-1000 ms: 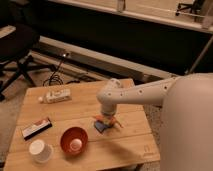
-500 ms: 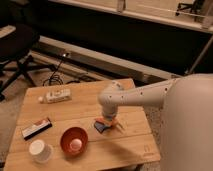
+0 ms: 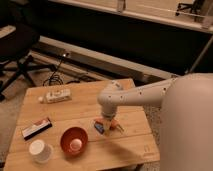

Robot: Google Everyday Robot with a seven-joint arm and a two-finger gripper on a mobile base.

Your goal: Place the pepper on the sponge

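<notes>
– Starting at the gripper (image 3: 108, 125): it points down at the table (image 3: 131, 146), right of the red bowl (image 3: 65, 138), at the end of the pale arm (image 3: 135, 95). Whether it grips or has let go, I cannot tell.

– And the pepper (image 3: 113, 123)?

– It shows as an orange streak right at the gripper, over the right-hand side of the sponge (image 3: 98, 128). Part of it seems to reach past the pad's edge. I can't settle whether it rests on the sponge.

– So what might go wrong?

– My guess is a roll-off. The pepper is slender and rounded, the pad is small and soft, and the pepper sits off to one side. Freed there, it could tip onto the wood. A sideways pull-away could also drag it along, or shove the light sponge out from under it.

– What would you ask of the retreat?

– It should be a straight lift.

– Containers?

– The red bowl holds one pale, roundish thing, and I can't name it. Left of the bowl stands a white cup (image 3: 41, 156); its inside looks white, and I can't tell whether anything is in it.

– Anything else on the table?

– A black-and-white block (image 3: 36, 127) and a white-and-tan bottle (image 3: 56, 96) lie well apart from the gripper.
</notes>
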